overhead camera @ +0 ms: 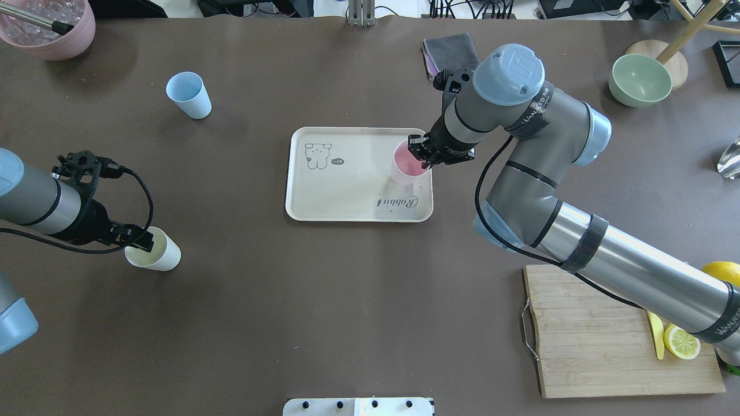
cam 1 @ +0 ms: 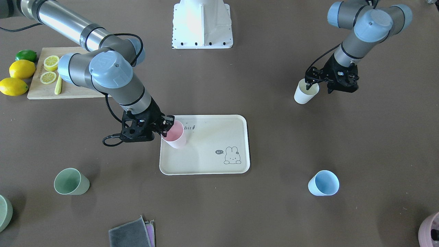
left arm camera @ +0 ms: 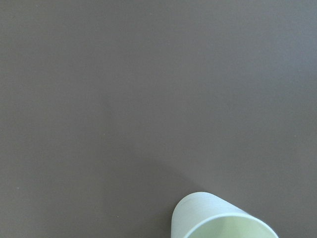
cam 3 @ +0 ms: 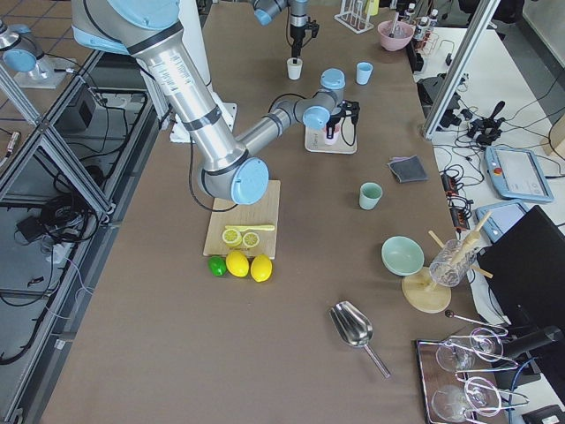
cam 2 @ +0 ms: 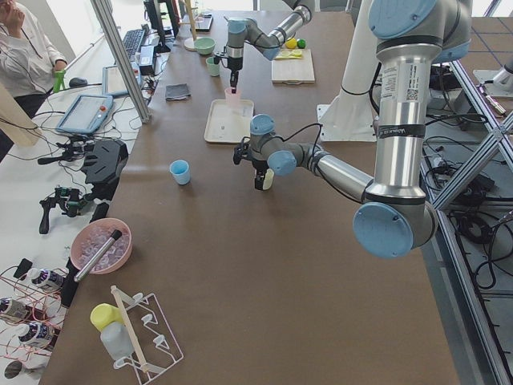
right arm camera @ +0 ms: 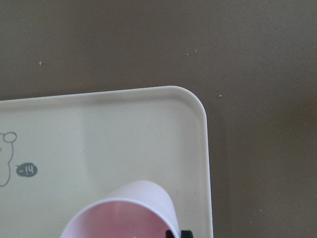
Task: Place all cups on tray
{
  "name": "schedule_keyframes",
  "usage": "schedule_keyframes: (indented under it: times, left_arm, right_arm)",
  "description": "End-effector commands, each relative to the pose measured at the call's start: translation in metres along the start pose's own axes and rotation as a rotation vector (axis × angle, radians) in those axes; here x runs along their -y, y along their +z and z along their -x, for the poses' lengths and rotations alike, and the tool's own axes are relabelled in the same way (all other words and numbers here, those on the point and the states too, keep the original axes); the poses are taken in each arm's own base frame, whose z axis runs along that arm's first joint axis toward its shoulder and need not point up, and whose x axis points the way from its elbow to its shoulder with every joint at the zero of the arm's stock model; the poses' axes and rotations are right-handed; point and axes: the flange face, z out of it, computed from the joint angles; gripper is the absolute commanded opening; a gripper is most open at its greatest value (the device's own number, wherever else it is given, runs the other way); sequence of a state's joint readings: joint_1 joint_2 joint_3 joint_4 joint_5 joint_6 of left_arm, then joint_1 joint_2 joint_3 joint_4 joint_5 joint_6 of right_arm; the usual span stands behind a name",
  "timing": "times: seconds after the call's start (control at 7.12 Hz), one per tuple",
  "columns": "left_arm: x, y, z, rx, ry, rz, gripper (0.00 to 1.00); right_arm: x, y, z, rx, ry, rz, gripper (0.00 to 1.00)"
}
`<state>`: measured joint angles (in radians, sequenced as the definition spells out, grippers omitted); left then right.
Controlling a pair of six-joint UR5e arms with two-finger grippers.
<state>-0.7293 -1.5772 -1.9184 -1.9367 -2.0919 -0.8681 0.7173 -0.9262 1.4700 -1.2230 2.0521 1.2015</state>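
Observation:
The cream tray lies mid-table. My right gripper is shut on the rim of the pink cup, which is at the tray's corner by the "Rabbit" script, slightly tilted. The right wrist view shows the pink cup over the tray. My left gripper is closing on the rim of the cream-white cup on the table. The green cup and the blue cup stand alone on the table.
A wooden cutting board with lemon slices, whole lemons and a lime are by my right arm. A folded grey cloth, a green bowl and a pink bowl sit along the far edge.

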Motion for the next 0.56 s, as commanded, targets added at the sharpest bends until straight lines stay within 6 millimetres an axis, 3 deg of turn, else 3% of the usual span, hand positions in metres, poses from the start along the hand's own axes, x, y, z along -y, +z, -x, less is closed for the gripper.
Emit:
schedule_keyframes:
  times: [0.0, 0.14, 0.28, 0.42]
  left_arm:
    - [-0.003, 0.003, -0.003, 0.0, -0.002, 0.007, 0.31]
    - [-0.003, 0.003, -0.003, -0.002, -0.001, 0.007, 0.0]
    - [-0.002, -0.002, -0.008, -0.013, 0.003, 0.001, 0.0]
    - [0.009, -0.01, -0.029, -0.044, -0.005, -0.017, 0.0]
  right_arm:
    - [0.002, -0.004, 0.011, 0.01, -0.005, -0.002, 0.99]
    - [0.002, -0.009, 0.019, 0.025, -0.013, -0.002, 1.0]
    - [0.004, -0.014, 0.018, 0.033, -0.018, 0.002, 1.0]
    - [0.015, -0.026, 0.009, 0.05, -0.005, 0.03, 1.0]
